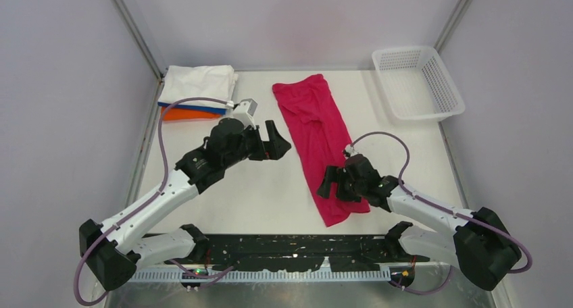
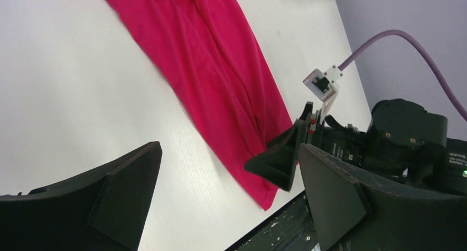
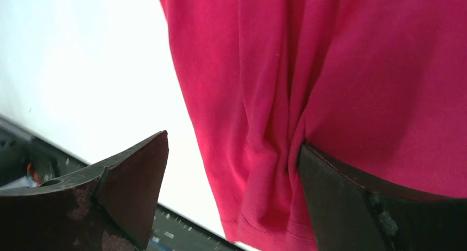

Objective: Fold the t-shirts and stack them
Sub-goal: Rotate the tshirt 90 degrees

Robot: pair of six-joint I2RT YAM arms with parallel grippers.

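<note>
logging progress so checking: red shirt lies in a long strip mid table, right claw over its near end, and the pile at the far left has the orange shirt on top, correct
Not the orange one. The top external view shows the white shirt on top, with the blue shirt and orange shirt under it. The red shirt and right claw are as you say.

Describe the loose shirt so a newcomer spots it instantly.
On the white table, look between the folded stack at far left and the mesh basket at far right. The magenta-red t-shirt lies there as a long diagonal strip, the only shirt not stacked and the only one that colour.
</note>
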